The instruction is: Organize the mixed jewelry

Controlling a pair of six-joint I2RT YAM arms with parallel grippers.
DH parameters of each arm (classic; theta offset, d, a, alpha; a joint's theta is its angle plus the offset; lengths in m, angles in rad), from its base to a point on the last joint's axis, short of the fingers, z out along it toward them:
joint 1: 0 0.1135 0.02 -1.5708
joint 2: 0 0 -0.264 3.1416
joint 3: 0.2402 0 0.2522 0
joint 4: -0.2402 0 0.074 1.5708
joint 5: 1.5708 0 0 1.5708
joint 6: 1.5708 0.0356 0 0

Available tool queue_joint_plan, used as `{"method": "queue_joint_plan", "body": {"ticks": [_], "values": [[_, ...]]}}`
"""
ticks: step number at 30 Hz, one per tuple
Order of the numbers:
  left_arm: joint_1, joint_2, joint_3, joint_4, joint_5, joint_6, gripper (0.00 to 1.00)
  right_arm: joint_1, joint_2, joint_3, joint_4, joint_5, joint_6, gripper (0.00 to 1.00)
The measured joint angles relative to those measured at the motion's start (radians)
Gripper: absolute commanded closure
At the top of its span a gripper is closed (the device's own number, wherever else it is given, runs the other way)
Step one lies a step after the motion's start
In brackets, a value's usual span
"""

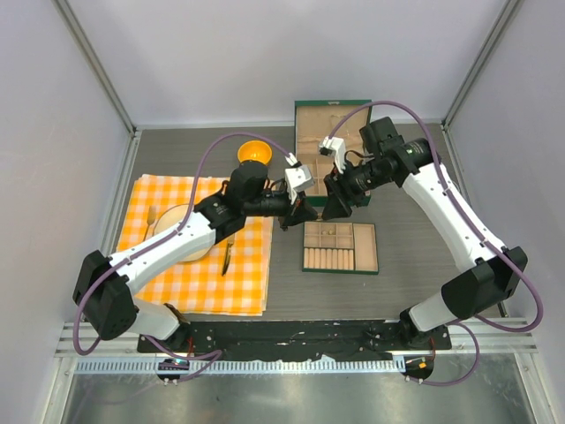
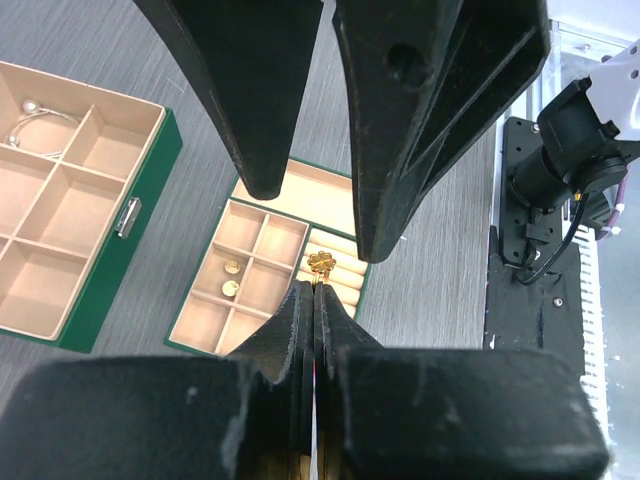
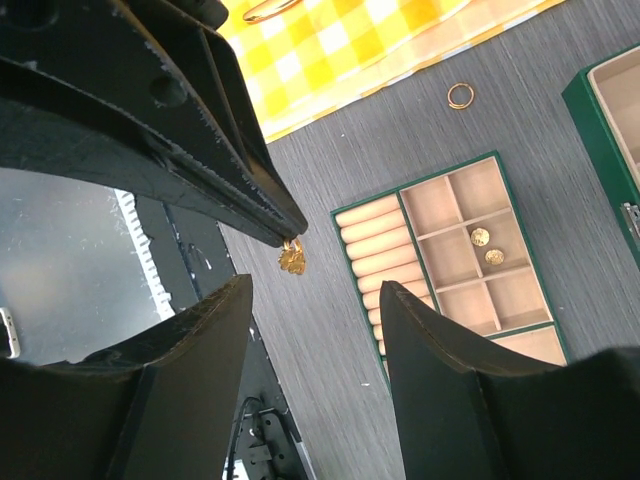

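On the grey bench (image 1: 415,265), a gold ring (image 3: 460,95) lies beside the checked cloth (image 3: 330,50). The left hand (image 2: 316,292) is clenched on a small gold clover charm (image 2: 320,262). The right hand (image 3: 315,290) faces it with its fingers spread, gripping nothing. Below, two gold studs (image 2: 231,266) share one compartment of the green tray (image 2: 200,320). A silvery bracelet (image 2: 40,125) rests in the larger green box (image 2: 130,270).

We see a grey table (image 1: 397,283). A yellow checked cloth (image 1: 238,283) covers its left side. At the far side sit an orange bowl (image 1: 253,153) and, right of it, an open green box (image 1: 309,119). A green tray (image 1: 364,238) lies mid-table. A small gold ring (image 3: 460,95) rests near the cloth's edge, apart from the tray.
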Motion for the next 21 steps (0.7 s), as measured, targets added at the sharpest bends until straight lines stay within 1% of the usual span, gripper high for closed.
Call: {"method": "queue_joint_plan", "body": {"ticks": [7, 12, 21], "values": [[0.0, 0.0, -0.002, 0.022, 0.002, -0.026, 1.0, 0.013, 0.0, -0.009, 0.034, 0.026, 0.016, 0.44], [0.0, 0.0, -0.002, 0.023, 0.003, -0.036, 1.0, 0.019, 0.0, -0.009, 0.041, 0.027, 0.019, 0.51], [0.0, 0.0, -0.002, 0.023, 0.003, -0.053, 1.0, 0.032, 0.0, -0.009, 0.042, 0.024, 0.022, 0.58]]}}
